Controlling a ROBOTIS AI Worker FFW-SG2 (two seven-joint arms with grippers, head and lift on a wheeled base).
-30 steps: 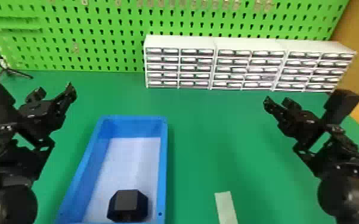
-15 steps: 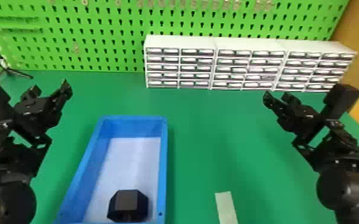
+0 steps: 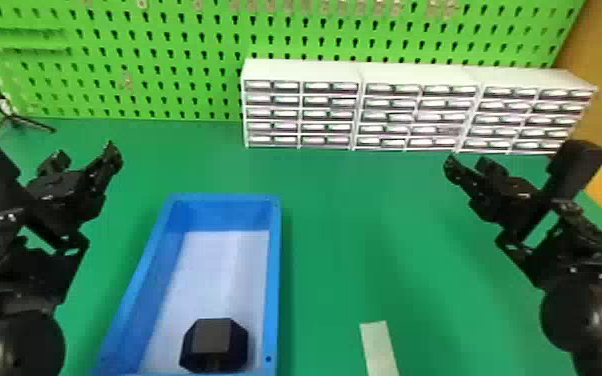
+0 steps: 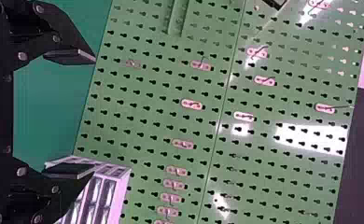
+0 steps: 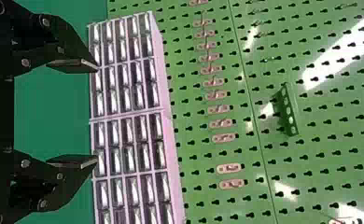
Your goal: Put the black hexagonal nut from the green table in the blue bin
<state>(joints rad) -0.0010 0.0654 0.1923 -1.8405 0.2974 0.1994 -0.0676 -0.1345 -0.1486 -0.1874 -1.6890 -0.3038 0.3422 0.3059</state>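
Observation:
In the head view, the black hexagonal nut (image 3: pixel 215 345) lies inside the blue bin (image 3: pixel 275 270), on its pale floor at the near end. Left of the bin, my left gripper (image 3: pixel 85 160) is held over the green table (image 3: pixel 345 230). My right gripper (image 3: pixel 467 165) is on the table's right side, well away from the bin. In the left wrist view, the left gripper (image 4: pixel 73 113) has its fingers wide apart and holds nothing. The right wrist view shows the right gripper (image 5: pixel 77 113) likewise open, with nothing between its fingers.
White drawer units (image 3: pixel 360 110) stand along the table's back edge before a green pegboard (image 3: pixel 175 60). A pale strip (image 3: pixel 379 347) lies right of the bin near the front. A thin black stand (image 3: pixel 12 117) is at the back left.
In the head view, my left gripper has shifted slightly left and my right gripper a little, while both stay at their sides. The nut and the bin have kept their places.

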